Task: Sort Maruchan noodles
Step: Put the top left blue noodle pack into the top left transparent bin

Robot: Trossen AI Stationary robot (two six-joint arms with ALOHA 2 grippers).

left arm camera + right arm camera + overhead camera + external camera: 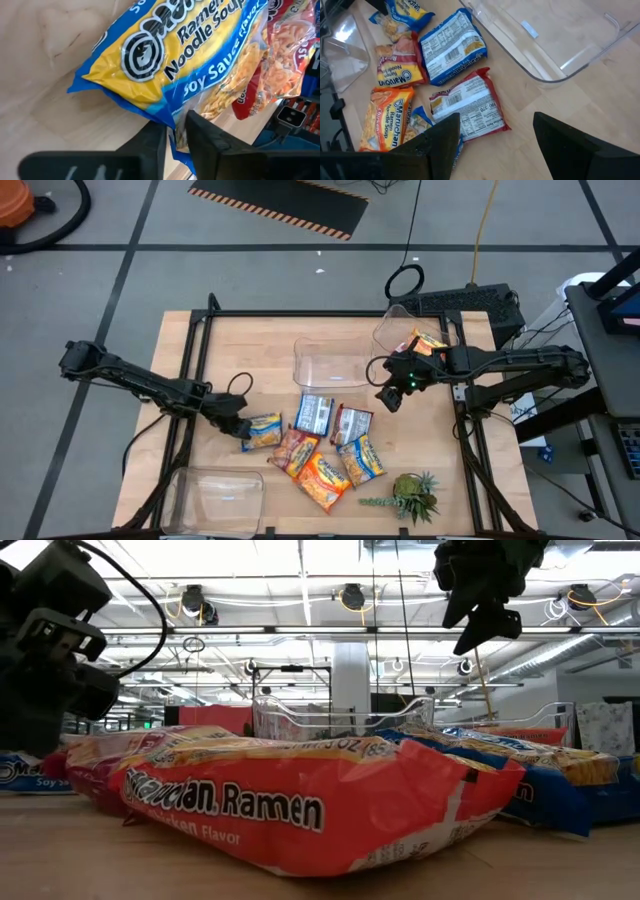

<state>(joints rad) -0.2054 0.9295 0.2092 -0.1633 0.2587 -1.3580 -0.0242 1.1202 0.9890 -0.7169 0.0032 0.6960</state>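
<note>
Item: Maruchan noodles, loose cluster on the wooden table [200, 380], centre toward six o'clock.
- Blue-and-yellow soy sauce packet [262, 431]: at nine o'clock of the cluster, lying flat. The left gripper [237, 426] was at its outer edge; in the left wrist view its fingers [150, 145] stood narrowly set, pinching the packet's blue edge between them.
- Blue packet [317, 413], label side down, at twelve o'clock of the cluster; dark red packet [351, 422] just beside it at three o'clock, also label side down.
- Red packet [292, 448] and orange chicken packet [322, 479] toward six o'clock, overlapping; another blue-and-yellow packet [361, 461] touching them.
- One orange packet [428, 342] lay inside the clear bin [395, 325] at the table's one o'clock.

Item: right gripper [390, 392]: raised above the table at three o'clock of the cluster, fingers spread wide, holding nothing.

Item: empty clear bin [330, 365] at twelve o'clock of the cluster; third clear bin [215, 495] at seven o'clock.

Item: green spiky plant [415, 495], table's five o'clock corner.
</note>
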